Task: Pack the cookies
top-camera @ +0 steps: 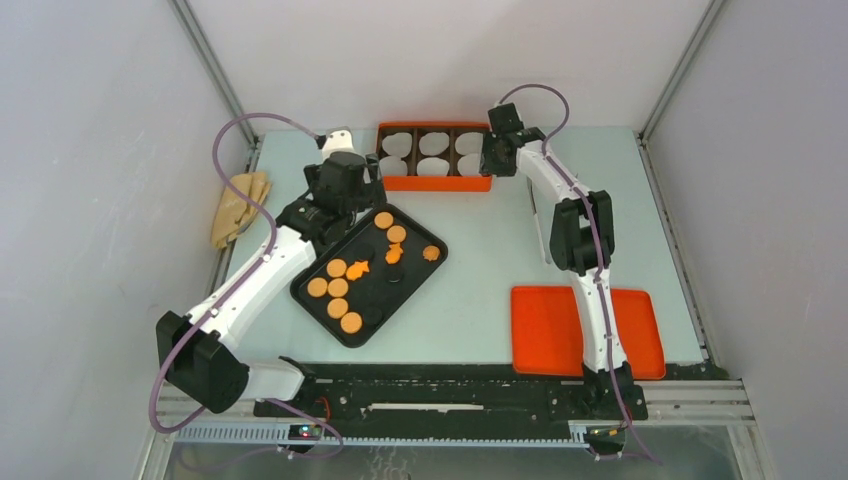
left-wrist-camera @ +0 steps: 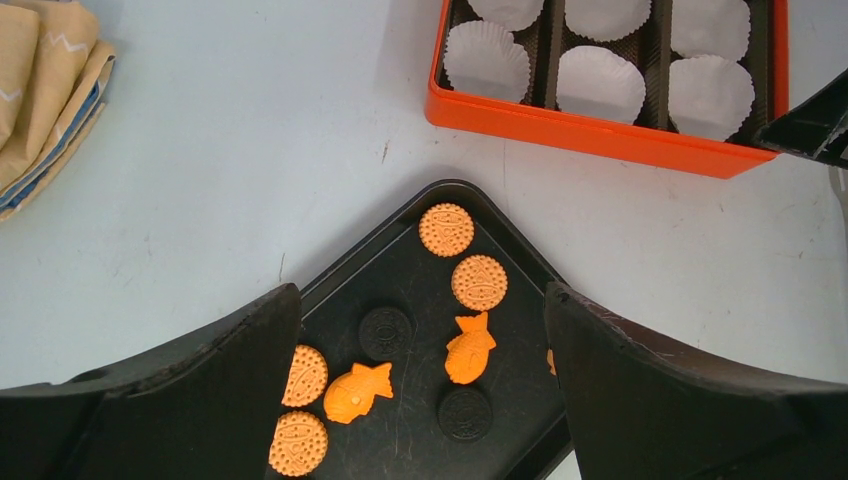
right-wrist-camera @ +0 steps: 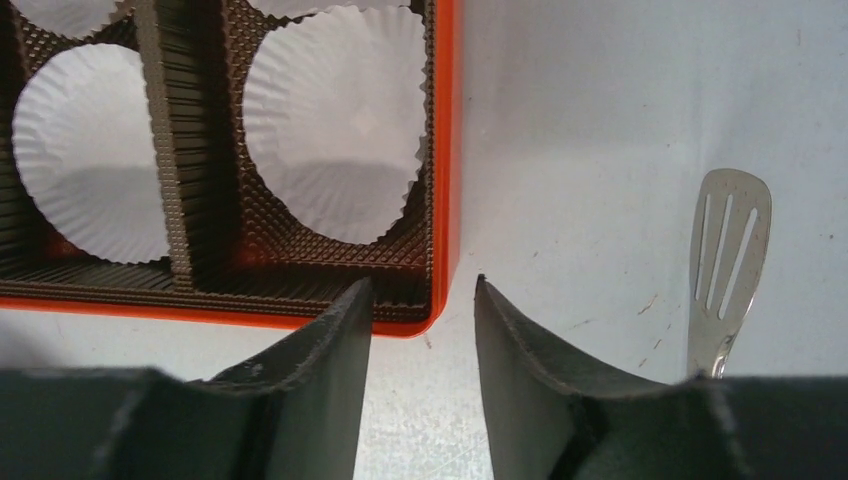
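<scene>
Left gripper [left-wrist-camera: 420,292] gapes over cookies [left-wrist-camera: 478,282], right gripper [right-wrist-camera: 422,285] slightly parted at box [right-wrist-camera: 447,150]; first pick pending, I must descend

Spatula [right-wrist-camera: 729,250] handle behind right jaws

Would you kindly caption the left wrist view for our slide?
Open left gripper over black tray of cookies; orange box beyond.

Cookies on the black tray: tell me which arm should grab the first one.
Left. The left gripper hovers open over the black tray, with cookies showing between its fingers. The right gripper is at a corner of the orange box, away from the tray, holding nothing.
</scene>
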Available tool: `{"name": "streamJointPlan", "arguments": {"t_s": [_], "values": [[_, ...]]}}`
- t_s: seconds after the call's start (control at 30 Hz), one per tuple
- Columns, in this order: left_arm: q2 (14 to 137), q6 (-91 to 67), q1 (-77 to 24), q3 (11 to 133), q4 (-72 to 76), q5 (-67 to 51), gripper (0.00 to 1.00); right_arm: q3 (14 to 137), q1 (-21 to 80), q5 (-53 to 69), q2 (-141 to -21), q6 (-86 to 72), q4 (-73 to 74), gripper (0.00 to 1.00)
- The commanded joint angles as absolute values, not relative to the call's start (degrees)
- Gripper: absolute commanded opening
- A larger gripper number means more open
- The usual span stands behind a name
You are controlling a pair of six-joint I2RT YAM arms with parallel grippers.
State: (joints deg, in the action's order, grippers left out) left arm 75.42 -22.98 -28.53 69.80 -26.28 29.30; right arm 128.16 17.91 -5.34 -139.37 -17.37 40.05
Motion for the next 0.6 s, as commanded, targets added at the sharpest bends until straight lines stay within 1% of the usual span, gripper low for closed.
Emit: {"name": "streamJointPlan", "arguments": {"t_s": [0.0, 0.1, 0.13, 0.2, 0.33, 0.5, 0.57], "values": [[74.0, -23.6, -28.6, 68.7, -25.8, 28.7, 0.96, 130.5, 17.1, -3.6, -141.1, -19.2, 40.3, 0.47], [74.5, -23.6, -28.6, 68.6, -25.8, 27.9, 0.96, 130.5, 17.0, -3.4, -142.0, -19.1, 40.3, 0.36], [74.6, -23.6, -28.6, 68.5, -25.8, 27.4, 0.96, 130.6, 16.8, -3.2, -142.3, -19.0, 40.5, 0.28], [74.6, -23.8, -28.6, 68.3, -25.8, 27.1, 0.96, 130.6, 16.7, -3.4, -142.3, -19.2, 41.1, 0.17], [74.7, -24.0, -28.6, 68.4, -25.8, 26.3, 0.96, 127.7, 16.5, -4.6, -139.8, -19.7, 41.3, 0.00], [75.4, -24.2, -28.6, 68.9, -25.4, 23.2, 0.96, 119.4, 15.5, -6.3, -132.8, -21.2, 41.6, 0.00], [75.6, -24.4, -28.6, 69.1, -25.3, 22.0, 0.96, 113.7, 14.7, -6.3, -129.3, -22.3, 41.1, 0.00]]}}
